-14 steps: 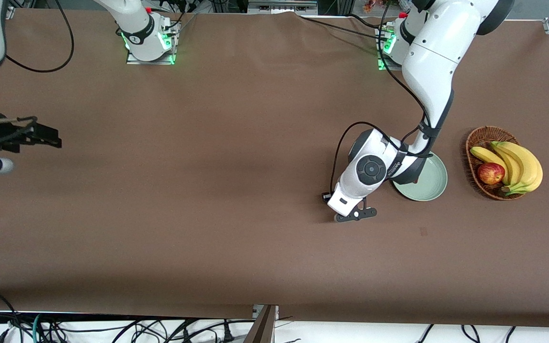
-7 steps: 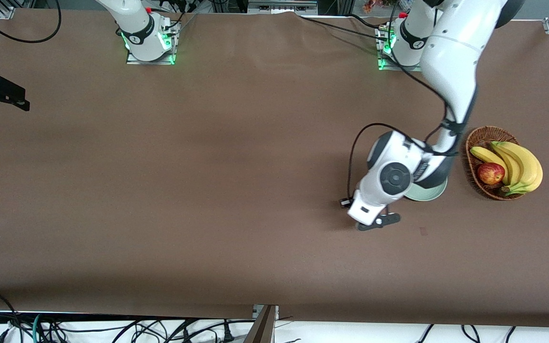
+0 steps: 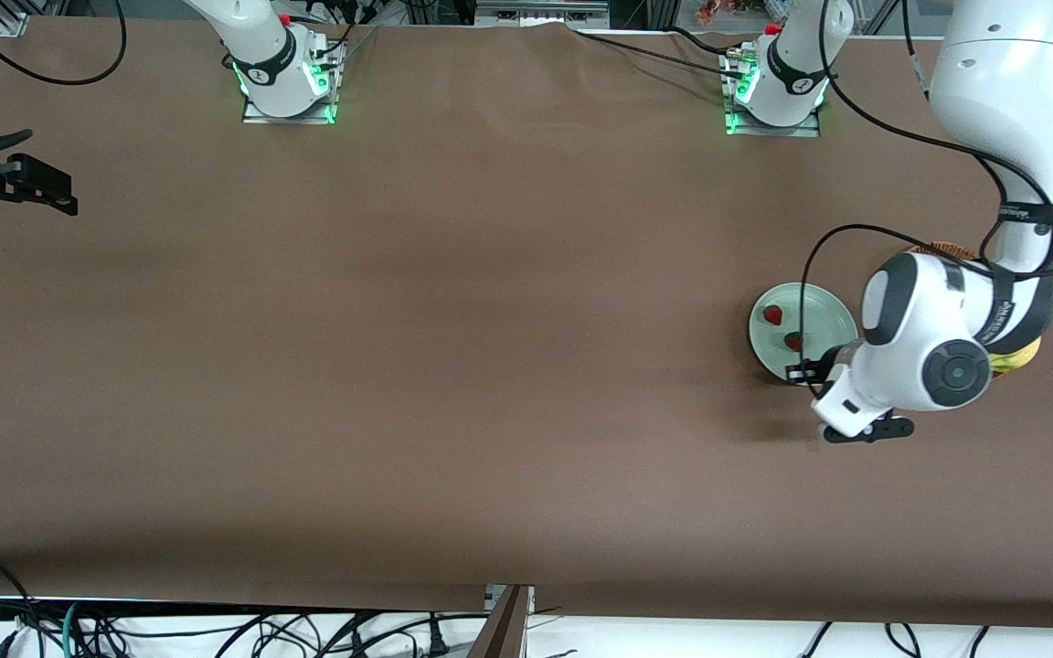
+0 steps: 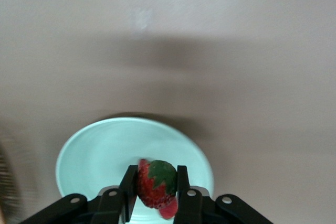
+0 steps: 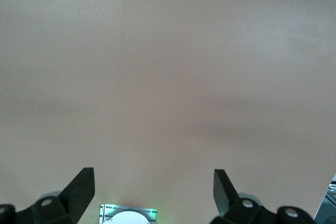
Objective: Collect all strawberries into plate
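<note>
Red strawberry [image 4: 156, 187] sits clamped in the left claw [image 4: 155, 184], low centre of its wrist view, over the mint plate [image 4: 94, 150]. Right claw [image 5: 154, 184] gapes over bare counter [image 5: 168, 66].

- The left arm [image 3: 1002, 100] is showing glossy white shells with dark grey bands at the joints.
- A round dark grey cap [image 3: 954, 373] is sitting on its wrist housing.
- Black cables [image 3: 910, 132] are running loosely along the arm's outside.
- Both bases [image 3: 284, 68] are glowing with green lights and one is carrying a small red part on top.
- The left hand [image 4: 157, 184] and the right hand [image 5: 155, 187] are showing matte black fingers with round screw heads.
</note>
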{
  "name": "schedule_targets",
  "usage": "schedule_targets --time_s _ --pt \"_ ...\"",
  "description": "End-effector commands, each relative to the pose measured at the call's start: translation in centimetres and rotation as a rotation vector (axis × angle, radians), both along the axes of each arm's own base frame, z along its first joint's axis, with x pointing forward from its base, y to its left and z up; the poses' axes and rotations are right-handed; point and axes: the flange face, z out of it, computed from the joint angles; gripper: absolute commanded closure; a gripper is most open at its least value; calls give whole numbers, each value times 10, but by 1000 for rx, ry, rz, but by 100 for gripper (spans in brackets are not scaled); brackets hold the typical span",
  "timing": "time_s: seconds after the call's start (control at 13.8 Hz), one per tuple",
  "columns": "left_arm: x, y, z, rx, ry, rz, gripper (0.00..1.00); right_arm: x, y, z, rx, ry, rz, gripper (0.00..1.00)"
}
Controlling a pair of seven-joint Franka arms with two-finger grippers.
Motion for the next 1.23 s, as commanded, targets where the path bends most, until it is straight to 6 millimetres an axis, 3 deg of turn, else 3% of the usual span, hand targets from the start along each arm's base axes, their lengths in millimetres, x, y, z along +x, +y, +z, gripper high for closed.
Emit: schedule_targets --time_s 0.0,0.07,0.22,0.72,1.01,1.16 --pt "-69 6 -20 2 -74 -54 98 -10 3 6 -5 -6 -39 0" --pt "-82 5 -35 -1 -73 -58 71 -11 3 3 -9 4 -68 0" --pt "-82 4 -26 3 -66 -64 0 -8 2 -4 -10 20 -64 0" --pt "-43 12 75 38 17 -17 0 -3 15 -7 -11 23 -43 0" --pt "-33 16 185 20 -111 26 0 -3 15 -7 -11 23 -44 0" --pt "-43 34 243 -59 -115 88 0 -3 13 -7 -11 20 -46 0"
